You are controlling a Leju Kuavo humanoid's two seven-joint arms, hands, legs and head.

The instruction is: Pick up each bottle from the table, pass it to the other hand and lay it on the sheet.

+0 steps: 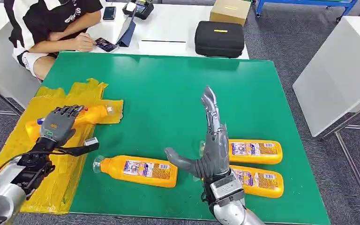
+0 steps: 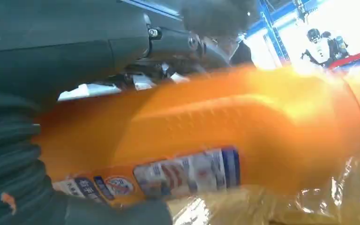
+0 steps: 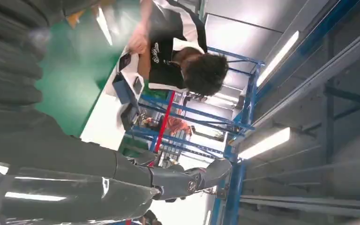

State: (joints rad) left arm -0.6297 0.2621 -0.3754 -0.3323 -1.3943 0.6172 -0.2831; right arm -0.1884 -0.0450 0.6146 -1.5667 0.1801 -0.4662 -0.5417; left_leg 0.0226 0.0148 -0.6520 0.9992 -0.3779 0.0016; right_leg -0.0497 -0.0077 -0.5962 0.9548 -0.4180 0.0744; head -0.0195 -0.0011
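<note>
On my left, the left robot hand (image 1: 58, 124) grips an orange bottle (image 1: 90, 115) lying on the yellow sheet (image 1: 70, 98); further right, a second bottle (image 1: 139, 170) lies on the green table (image 1: 168, 89), then my right robot hand (image 1: 211, 140) hovers upright, fingers pointing up, holding nothing, beside two more bottles (image 1: 255, 152)

bottle labels (image 1: 148, 168) printed but illegible, shirt lettering (image 1: 71, 15) unreadable

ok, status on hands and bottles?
Left hand grips orange bottle on yellow sheet. Right hand open, raised. Three bottles left on green table. Nothing blocking.
</note>
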